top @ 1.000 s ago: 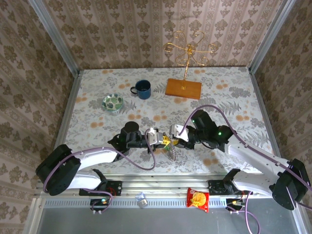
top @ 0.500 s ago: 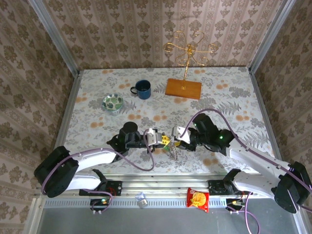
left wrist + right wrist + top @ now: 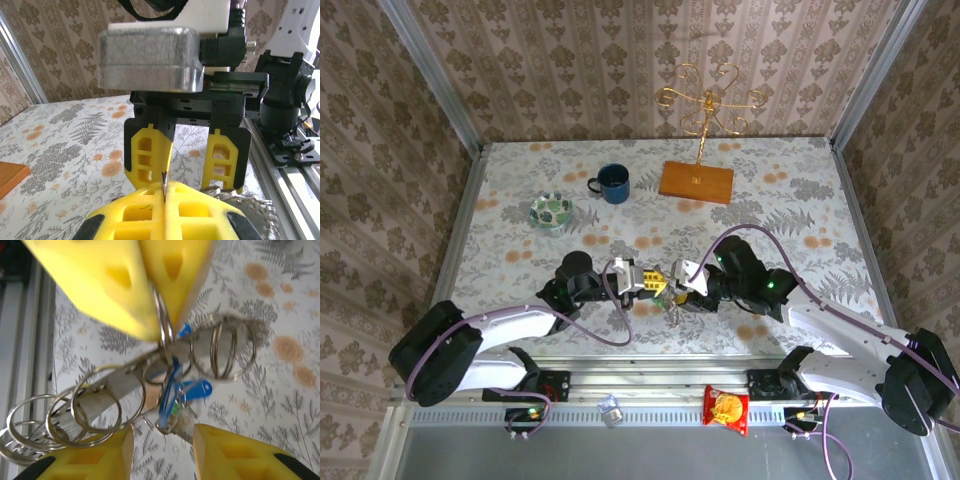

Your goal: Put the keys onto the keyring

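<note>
The keyring [image 3: 107,396], a silvery chain of wire loops, hangs between my two grippers just above the table's near edge [image 3: 672,308]. My left gripper [image 3: 164,192] is shut on one thin loop of it, and its yellow fingers [image 3: 145,280] show at the top of the right wrist view. Keys with blue tags [image 3: 195,388] dangle from that loop. One key hangs down between the fingers of my right gripper [image 3: 162,440], which stands open with a gap on either side of it. In the top view my left gripper [image 3: 648,281] and right gripper [image 3: 682,285] nearly touch.
A blue mug [image 3: 613,183] and a green-patterned dish [image 3: 551,211] stand at the back left. A wooden base with a gold wire stand [image 3: 696,181] is at the back middle. A red snack packet [image 3: 726,408] lies on the front rail.
My right gripper's jaws have spread apart around the hanging key. My left gripper, still shut on the loop, has shifted slightly away from the near edge.
</note>
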Controlling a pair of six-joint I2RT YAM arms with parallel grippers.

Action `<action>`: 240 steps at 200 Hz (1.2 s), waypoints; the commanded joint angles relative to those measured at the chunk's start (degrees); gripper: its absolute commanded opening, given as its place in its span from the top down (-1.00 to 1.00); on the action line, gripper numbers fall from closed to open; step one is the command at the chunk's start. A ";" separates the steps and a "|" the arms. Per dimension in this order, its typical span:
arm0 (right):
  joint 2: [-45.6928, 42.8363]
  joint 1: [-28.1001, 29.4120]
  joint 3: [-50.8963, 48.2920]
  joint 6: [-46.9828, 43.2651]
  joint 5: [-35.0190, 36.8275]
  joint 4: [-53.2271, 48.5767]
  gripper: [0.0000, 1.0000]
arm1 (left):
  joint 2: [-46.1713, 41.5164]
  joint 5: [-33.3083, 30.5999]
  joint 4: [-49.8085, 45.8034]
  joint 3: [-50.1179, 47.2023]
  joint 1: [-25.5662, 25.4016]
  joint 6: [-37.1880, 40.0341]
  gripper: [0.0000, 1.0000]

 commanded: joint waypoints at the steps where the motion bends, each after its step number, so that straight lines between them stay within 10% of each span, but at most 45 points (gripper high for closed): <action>1: -0.50 0.61 -1.71 4.41 -4.24 7.88 0.21 | 0.92 1.72 8.31 -0.61 0.31 -4.25 1.00; 97: -1.32 0.77 -4.98 4.73 -0.54 13.52 0.50 | 4.94 0.41 19.55 -1.33 0.30 -10.23 1.00; 166: -4.13 0.79 -4.76 1.83 2.01 11.05 1.00 | 4.83 0.78 17.68 -0.97 0.55 -9.96 1.00; 240: -7.25 0.79 -0.61 0.36 3.30 3.12 1.00 | 2.86 -0.74 6.59 0.68 0.48 -4.40 1.00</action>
